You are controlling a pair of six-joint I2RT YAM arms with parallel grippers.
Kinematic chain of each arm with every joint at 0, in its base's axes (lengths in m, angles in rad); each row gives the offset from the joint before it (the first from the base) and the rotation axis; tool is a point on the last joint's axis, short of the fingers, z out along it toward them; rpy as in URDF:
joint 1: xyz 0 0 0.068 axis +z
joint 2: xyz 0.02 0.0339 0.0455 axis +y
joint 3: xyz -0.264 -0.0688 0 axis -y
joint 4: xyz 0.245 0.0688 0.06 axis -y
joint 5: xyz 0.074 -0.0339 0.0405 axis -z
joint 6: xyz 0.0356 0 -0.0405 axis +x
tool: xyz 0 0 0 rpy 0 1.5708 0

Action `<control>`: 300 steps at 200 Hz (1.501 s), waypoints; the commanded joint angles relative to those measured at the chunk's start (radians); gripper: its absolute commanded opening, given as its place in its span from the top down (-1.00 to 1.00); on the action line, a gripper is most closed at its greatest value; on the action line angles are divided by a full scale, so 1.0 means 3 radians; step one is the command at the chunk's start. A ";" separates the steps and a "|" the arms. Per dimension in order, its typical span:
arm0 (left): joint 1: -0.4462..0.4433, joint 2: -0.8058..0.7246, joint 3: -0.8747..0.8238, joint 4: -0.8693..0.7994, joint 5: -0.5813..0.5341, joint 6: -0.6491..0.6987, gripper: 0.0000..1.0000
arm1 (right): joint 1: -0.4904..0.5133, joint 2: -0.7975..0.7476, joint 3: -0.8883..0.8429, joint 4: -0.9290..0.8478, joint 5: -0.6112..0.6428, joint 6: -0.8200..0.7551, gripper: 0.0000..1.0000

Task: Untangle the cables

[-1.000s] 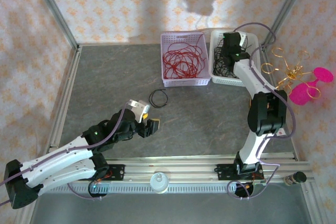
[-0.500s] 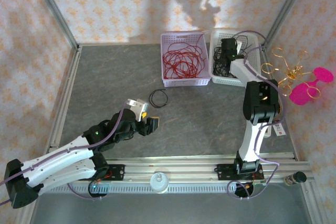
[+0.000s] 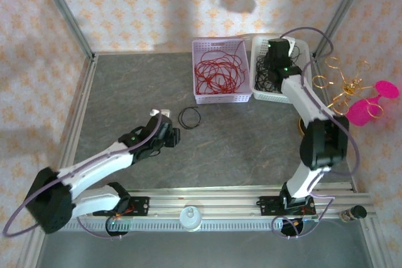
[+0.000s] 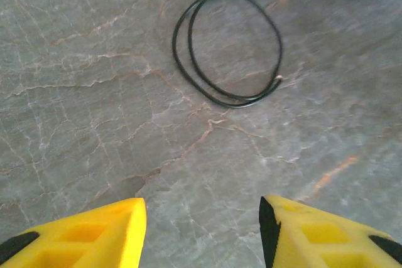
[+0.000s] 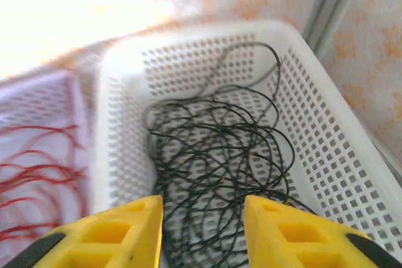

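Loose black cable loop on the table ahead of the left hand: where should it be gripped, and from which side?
Probably the near arc of the black cable loop, where its two turns run side by side, so one pinch catches both. It lies flat on the table, so bring the left hand straight down, fingers straddling the wire.

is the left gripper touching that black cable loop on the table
Apart. The left wrist view shows bare table between the open left gripper and the black cable loop lying ahead of it.
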 commanded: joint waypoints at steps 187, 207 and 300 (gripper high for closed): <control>0.0326 0.2322 0.1787 -0.0782 -0.0425 0.0082 0.25 | 0.1232 -0.1544 -0.3371 0.2504 -0.0526 0.0332 0.30; 0.0324 0.2365 0.1813 -0.0804 -0.0462 0.0066 0.25 | 0.1232 -0.1541 -0.3367 0.2494 -0.0533 0.0334 0.29; 0.0335 0.2564 0.1784 -0.0756 -0.0442 0.0058 0.22 | 0.1231 -0.1529 -0.3367 0.2477 -0.0534 0.0323 0.29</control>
